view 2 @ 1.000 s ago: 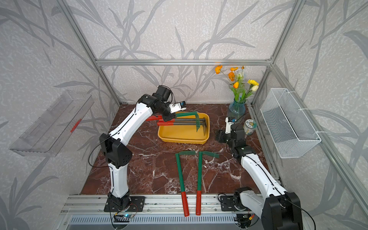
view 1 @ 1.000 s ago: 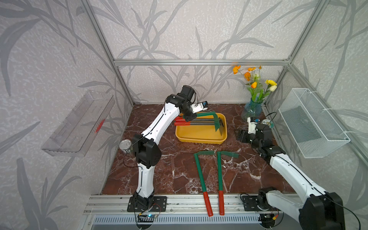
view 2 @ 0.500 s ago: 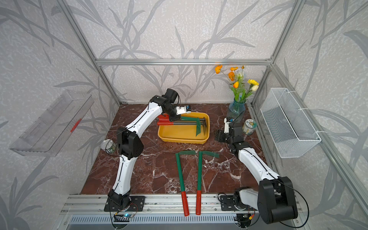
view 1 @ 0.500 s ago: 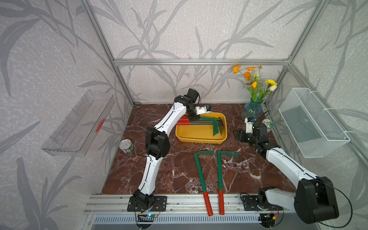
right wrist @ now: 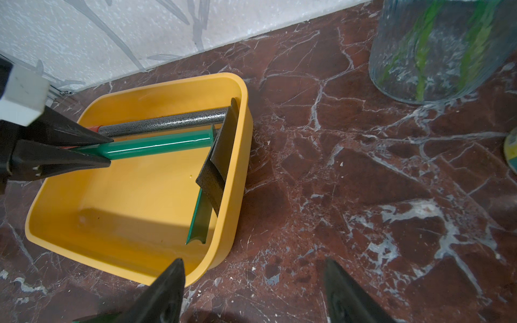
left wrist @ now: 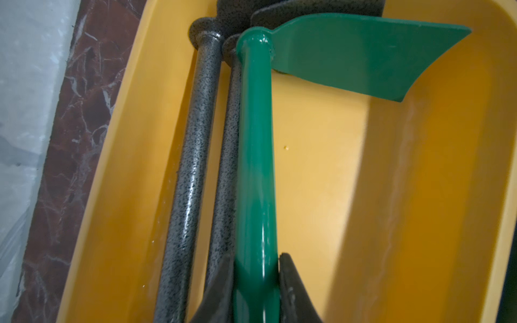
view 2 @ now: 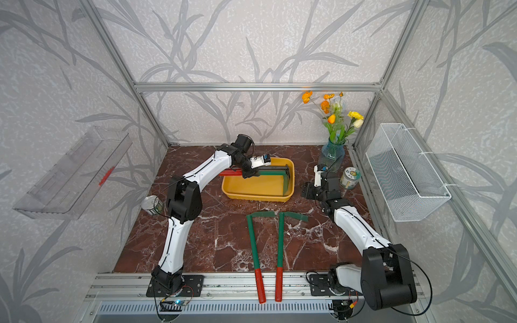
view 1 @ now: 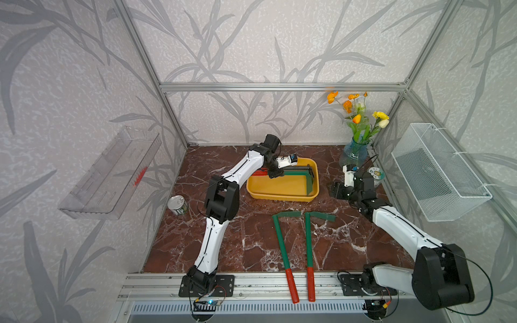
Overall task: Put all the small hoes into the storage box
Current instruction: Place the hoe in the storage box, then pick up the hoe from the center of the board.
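My left gripper [left wrist: 256,256] is shut on the green shaft of a small hoe [left wrist: 256,167]. It holds the hoe low inside the yellow storage box [view 1: 279,197], along its back side. The hoe's green blade [right wrist: 200,221] hangs by the box's right end wall. The red handle end sticks out over the left rim. Two grey speckled hoes [left wrist: 193,167] lie in the box beside it. My right gripper [right wrist: 253,263] is open and holds nothing. It hovers low over the marble just right of the box, in both top views [view 1: 337,190] [view 2: 307,190].
Two more green hoes [view 1: 281,243] [view 1: 307,243] lie on the marble in front of the box. A tin can [view 1: 177,205] stands at the left; a glass vase [view 1: 354,152] and a jar [view 1: 375,174] stand at the back right. A wire basket [view 1: 439,173] and a clear tray [view 1: 109,173] hang on the side walls.
My left gripper has carried the green hoe right and down from over the box's back-left rim into the box. The right arm's elbow has shifted; its gripper stays right of the box.
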You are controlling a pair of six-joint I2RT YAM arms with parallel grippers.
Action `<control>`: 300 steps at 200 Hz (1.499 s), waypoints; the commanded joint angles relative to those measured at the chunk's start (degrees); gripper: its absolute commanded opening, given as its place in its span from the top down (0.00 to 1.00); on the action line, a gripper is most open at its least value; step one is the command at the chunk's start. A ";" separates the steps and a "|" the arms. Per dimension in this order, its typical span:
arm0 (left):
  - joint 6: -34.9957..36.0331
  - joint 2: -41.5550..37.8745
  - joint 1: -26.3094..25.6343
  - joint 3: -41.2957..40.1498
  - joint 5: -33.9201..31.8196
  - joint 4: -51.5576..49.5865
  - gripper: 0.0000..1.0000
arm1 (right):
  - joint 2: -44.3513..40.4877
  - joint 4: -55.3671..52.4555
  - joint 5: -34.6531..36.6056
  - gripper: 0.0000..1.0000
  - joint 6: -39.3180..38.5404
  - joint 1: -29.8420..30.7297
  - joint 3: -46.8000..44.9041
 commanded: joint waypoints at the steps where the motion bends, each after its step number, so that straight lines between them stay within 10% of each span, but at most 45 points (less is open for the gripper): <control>1: -2.26 -1.40 -0.27 0.30 4.00 5.60 1.00 | 0.73 0.89 -0.37 0.23 -0.27 -0.17 1.35; 90: -5.25 -2.25 -0.90 -6.34 4.07 11.54 0.99 | 1.29 0.91 -0.67 0.24 -0.12 -0.17 1.28; 232: -12.44 -10.28 1.65 -12.86 -2.85 25.06 0.39 | -1.29 -0.54 -1.32 0.24 0.08 -0.08 1.98; 300: -44.04 -31.12 2.18 -17.18 -20.18 26.57 0.00 | -7.08 -6.42 -2.57 0.24 -2.11 1.43 8.23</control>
